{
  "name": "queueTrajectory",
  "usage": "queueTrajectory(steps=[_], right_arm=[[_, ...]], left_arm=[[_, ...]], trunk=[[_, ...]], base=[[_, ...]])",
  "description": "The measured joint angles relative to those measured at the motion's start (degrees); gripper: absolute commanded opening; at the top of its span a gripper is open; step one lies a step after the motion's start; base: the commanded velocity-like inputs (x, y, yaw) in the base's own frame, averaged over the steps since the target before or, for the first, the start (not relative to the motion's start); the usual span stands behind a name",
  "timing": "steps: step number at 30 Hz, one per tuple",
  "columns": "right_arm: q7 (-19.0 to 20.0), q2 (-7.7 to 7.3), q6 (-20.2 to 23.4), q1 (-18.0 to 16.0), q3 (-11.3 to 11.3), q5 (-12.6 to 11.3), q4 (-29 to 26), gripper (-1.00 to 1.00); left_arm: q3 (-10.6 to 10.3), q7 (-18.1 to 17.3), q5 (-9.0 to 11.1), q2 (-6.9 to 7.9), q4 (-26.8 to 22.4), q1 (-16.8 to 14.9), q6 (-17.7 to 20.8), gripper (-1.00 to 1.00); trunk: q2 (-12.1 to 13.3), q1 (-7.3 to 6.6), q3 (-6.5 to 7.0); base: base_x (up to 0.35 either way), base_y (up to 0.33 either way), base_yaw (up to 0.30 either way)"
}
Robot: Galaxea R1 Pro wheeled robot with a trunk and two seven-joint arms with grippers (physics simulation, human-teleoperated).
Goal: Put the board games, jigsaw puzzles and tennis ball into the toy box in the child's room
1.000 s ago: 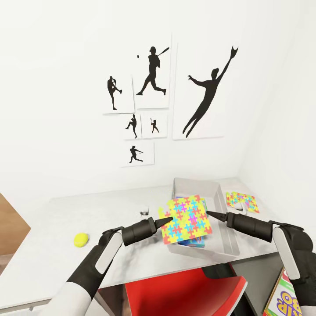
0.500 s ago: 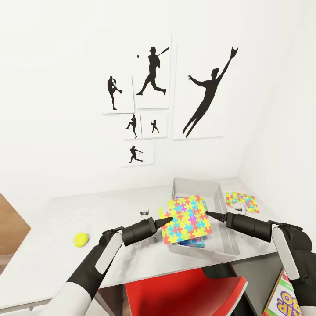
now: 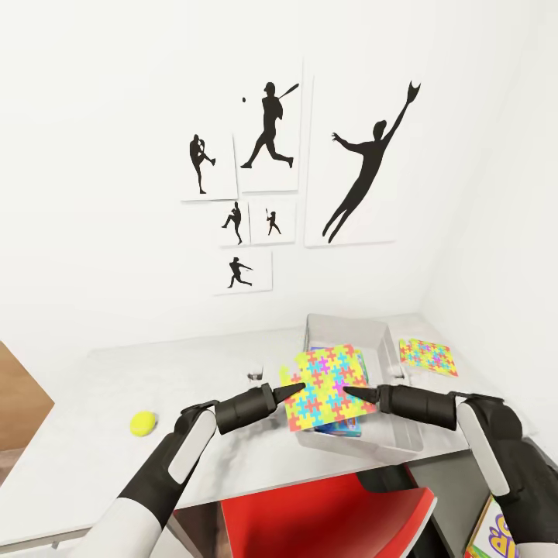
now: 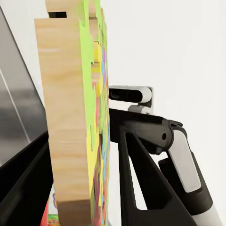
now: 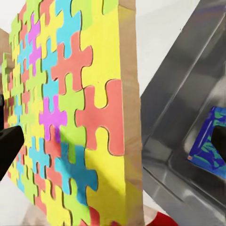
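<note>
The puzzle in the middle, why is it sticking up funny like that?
The puzzle stands tilted on edge over the near rim of the toy box, not lying flat inside. The left gripper pinches its edge while the right gripper straddles the opposite edge. The other puzzle lies flat on the table.

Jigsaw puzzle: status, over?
Left gripper grips jigsaw puzzle above toy box. Right gripper alongside, jaws unclear. Second puzzle, tennis ball on table.
</note>
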Motion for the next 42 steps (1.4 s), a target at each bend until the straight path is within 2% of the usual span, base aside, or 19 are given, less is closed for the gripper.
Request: queueTrajectory(steps=[4, 5, 8, 40, 41, 42], right_arm=[[0.01, -0.01, -0.01, 0.0, 1.14, -0.15, 0.04, 1.0], [0.01, -0.01, -0.01, 0.0, 1.37, -0.19, 0.05, -1.0], [0.0, 0.0, 0.2, -0.01, 1.82, -0.8, 0.05, -1.0], [-0.01, 0.0, -0.27, -0.01, 2.19, 0.02, 0.09, -1.0], [-0.01, 0.0, -0.27, -0.01, 2.19, 0.02, 0.09, -1.0], [-0.02, -0.01, -0.01, 0.0, 2.22, -0.36, 0.08, -1.0]], left_arm=[[0.0, -0.04, 0.01, 0.0, -0.01, 0.0, 0.0, -1.0], [0.0, -0.06, 0.01, -0.01, -0.01, 0.0, 0.0, -1.0], [0.0, -0.08, -0.3, 0.02, 0.01, 0.0, -0.22, -1.0], [0.07, -0.14, -0.37, 0.12, 0.09, 0.01, -0.1, -1.0], [0.07, -0.14, -0.37, 0.12, 0.09, 0.01, -0.1, 1.0], [0.17, -0.12, 0.0, 0.13, 0.07, 0.0, -0.09, 1.0]], trunk=[[0.0, 0.0, 0.0], [0.0, 0.0, 0.0], [0.0, 0.0, 0.0], [0.0, 0.0, 0.0], [0.0, 0.0, 0.0], [0.0, 0.0, 0.0]], base=[[0.0, 0.0, 0.0], [0.0, 0.0, 0.0], [0.0, 0.0, 0.0], [0.0, 0.0, 0.0], [0.0, 0.0, 0.0], [0.0, 0.0, 0.0]])
